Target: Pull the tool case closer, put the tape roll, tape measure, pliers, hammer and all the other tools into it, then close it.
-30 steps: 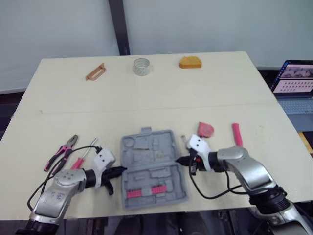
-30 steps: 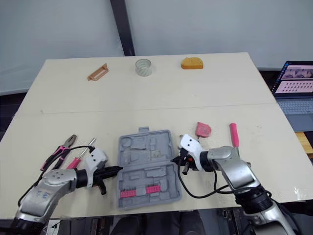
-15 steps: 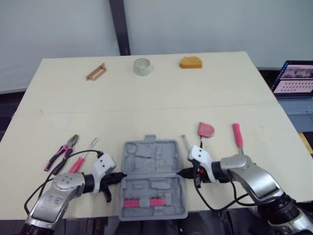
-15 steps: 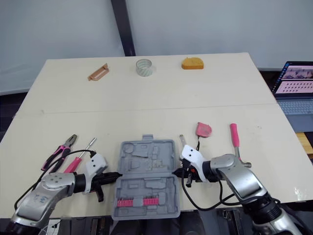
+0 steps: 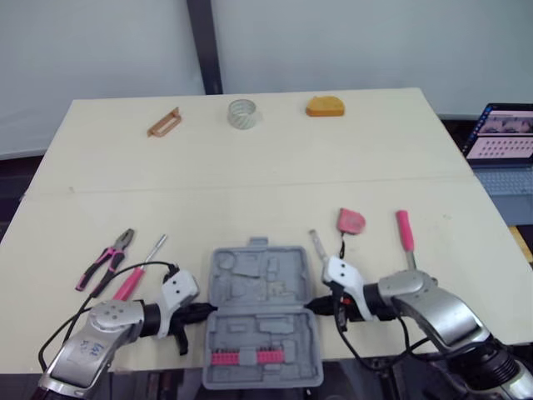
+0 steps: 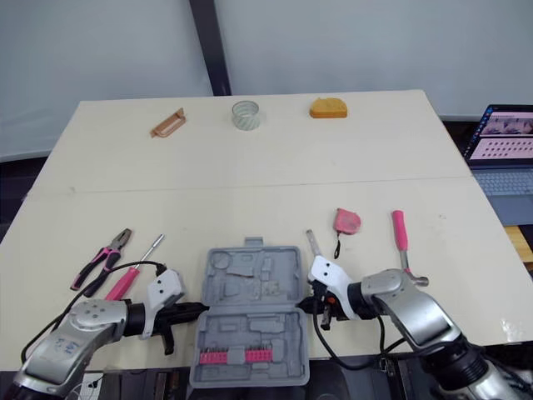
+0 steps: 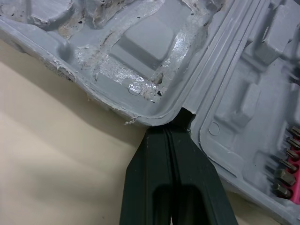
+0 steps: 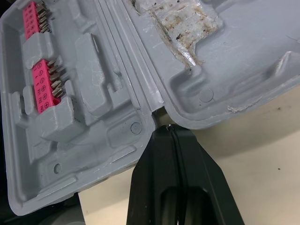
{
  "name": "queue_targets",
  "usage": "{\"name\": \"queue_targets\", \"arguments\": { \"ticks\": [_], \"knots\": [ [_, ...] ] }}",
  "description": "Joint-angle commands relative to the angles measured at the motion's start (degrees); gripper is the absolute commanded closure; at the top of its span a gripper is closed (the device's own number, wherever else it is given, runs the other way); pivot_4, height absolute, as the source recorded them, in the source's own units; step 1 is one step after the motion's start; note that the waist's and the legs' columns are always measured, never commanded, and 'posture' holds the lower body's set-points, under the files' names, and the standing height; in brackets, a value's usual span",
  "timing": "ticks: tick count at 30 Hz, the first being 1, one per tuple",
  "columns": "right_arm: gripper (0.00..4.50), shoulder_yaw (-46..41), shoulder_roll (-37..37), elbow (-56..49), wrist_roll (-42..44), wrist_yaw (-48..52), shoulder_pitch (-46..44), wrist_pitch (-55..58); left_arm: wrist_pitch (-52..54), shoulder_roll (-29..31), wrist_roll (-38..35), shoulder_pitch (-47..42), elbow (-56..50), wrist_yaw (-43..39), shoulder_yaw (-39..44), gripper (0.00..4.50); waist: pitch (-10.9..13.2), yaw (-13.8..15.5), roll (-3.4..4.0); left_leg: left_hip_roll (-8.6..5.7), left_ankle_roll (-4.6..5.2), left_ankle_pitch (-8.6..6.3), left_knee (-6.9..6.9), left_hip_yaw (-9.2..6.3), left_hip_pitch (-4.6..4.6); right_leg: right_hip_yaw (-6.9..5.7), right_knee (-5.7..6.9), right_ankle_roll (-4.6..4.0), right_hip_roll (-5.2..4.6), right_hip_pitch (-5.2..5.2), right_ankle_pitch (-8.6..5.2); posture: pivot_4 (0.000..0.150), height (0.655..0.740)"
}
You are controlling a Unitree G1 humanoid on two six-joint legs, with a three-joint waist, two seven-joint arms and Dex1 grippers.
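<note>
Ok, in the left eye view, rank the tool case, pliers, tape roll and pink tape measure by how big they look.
1. tool case
2. pliers
3. tape roll and tape measure: they look about alike. The roll lies farther from the camera, so I can't rank them.

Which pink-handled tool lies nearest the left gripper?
The screwdriver: it lies between the pliers and the tool case, closest to the left gripper; the hammer is across the case.
</note>
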Motion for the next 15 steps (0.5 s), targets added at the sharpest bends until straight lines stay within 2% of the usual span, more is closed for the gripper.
{"name": "queue_targets", "arguments": {
  "ticks": [1,15],
  "knots": [
    [4.46,0.4,-0.2,-2.8,2.0,1.1,-0.1,-0.7,0.3,0.7,0.0,1.8,-1.1,-1.5,-2.4,4.50,0.0,0.0,0.00,0.00,0.00,0.00,0.00,0.00,0.00,0.00,0.00,0.00,0.00,0.00,0.00,0.150,0.7400],
    [4.46,0.6,-0.7,-3.3,2.7,1.4,0.2,-0.5,0.2,1.0,0.1,2.2,-1.0,-1.5,-2.5,4.50,0.0,0.7,0.00,0.00,0.00,0.00,0.00,0.02,0.00,0.00,-0.02,0.00,0.00,0.00,0.00,0.150,0.7400]
  ]
}}
